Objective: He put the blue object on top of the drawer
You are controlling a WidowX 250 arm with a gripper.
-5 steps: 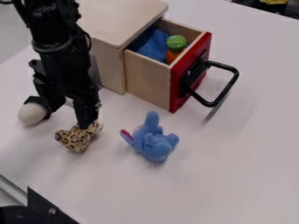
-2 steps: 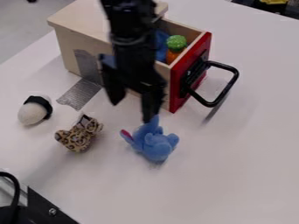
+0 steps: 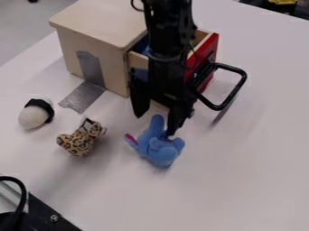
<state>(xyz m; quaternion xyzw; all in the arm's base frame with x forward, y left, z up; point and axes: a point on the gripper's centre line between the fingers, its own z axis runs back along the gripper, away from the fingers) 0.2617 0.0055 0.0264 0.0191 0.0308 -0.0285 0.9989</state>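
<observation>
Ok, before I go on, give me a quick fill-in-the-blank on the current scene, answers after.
The gripper is down at the ____ toy. The drawer stands ____, not shut. Its front is coloured ____. The toy with ____ on its coat lies beside the white-and-black one.

Answers: blue; open; red; spots.

Lettering, numbers, signs: none that I can read. Labels and brands: none legible to me. Upper right edge, yellow item (image 3: 282, 2): cut off by the view, possibly marked, though I cannot tell.
</observation>
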